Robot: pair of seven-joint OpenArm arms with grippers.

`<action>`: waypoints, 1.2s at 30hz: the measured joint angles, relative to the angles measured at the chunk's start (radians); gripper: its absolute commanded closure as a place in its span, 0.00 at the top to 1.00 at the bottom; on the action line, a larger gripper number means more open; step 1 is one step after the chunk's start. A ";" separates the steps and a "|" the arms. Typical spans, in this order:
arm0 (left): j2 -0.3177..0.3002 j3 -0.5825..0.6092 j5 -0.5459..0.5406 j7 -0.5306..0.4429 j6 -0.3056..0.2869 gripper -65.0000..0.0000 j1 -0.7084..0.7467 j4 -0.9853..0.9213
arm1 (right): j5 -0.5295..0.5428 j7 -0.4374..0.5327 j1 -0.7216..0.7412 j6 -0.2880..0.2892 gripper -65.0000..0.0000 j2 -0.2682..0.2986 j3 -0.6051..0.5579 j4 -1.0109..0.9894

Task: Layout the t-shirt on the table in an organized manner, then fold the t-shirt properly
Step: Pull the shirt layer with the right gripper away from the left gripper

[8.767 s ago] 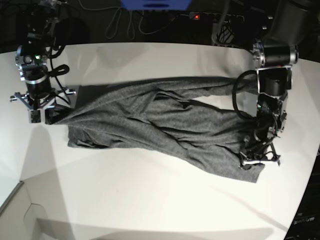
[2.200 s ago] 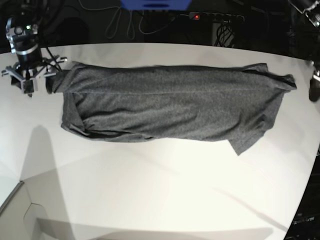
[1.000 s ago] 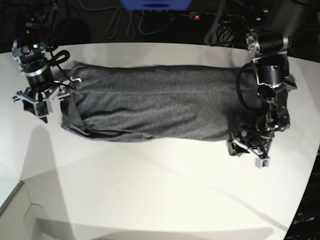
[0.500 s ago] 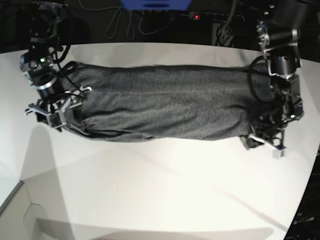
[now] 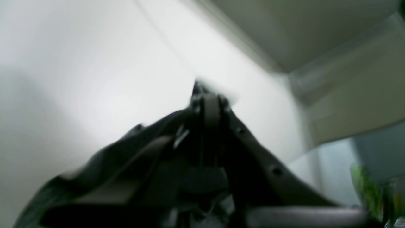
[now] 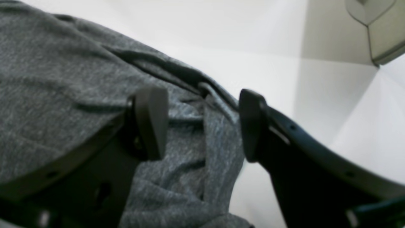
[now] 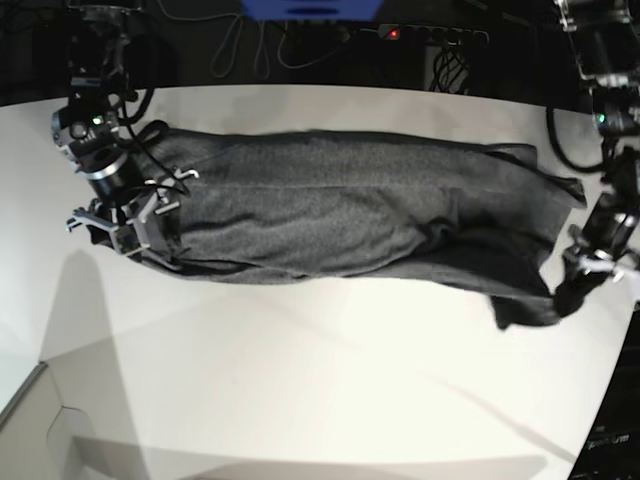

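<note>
T-shirt (image 7: 340, 215): heathered dark grey knit, plain, lying as a long band across the far half of the white worktop (image 7: 300, 390), one end at each arm. Surface mostly flat through the middle, with creases and a diagonal fold near the base view's right end, where a corner is drawn out toward the worktop's curved edge.

Left hand (image 7: 578, 285): at the base view's right, over that drawn-out corner. Fingers pressed together; in the base view the dark cloth runs right up into them, so the hand is pinching the shirt's corner. The left wrist view is blurred and shows dark closed fingers and dark cloth against the white surface.

Right hand (image 6: 202, 123): at the base view's left end of the shirt, held well above the fabric. Fingers (image 6: 152, 122) spread wide apart, one over the cloth, the other above the shirt's folded edge beside bare worktop. Cloth lies below them, not clamped.

Background: cables and a power strip (image 7: 430, 34) beyond the worktop's far edge.
</note>
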 measured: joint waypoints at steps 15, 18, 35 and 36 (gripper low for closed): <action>0.066 -0.076 -0.004 0.005 0.002 0.00 0.241 -0.121 | 0.002 0.008 0.062 -0.001 0.56 0.003 -0.156 -0.031; 0.064 -0.072 -0.004 -0.001 0.001 0.00 0.255 -0.116 | 0.000 0.002 0.095 0.003 0.56 0.038 -0.260 -0.074; 0.054 -0.078 -0.005 -0.002 0.000 0.00 0.272 -0.116 | -0.002 0.009 0.503 0.067 0.62 0.014 -0.546 -0.655; 0.055 -0.078 -0.004 -0.002 0.000 0.00 0.272 -0.116 | 0.005 0.022 0.507 0.066 0.62 0.014 -0.546 -0.672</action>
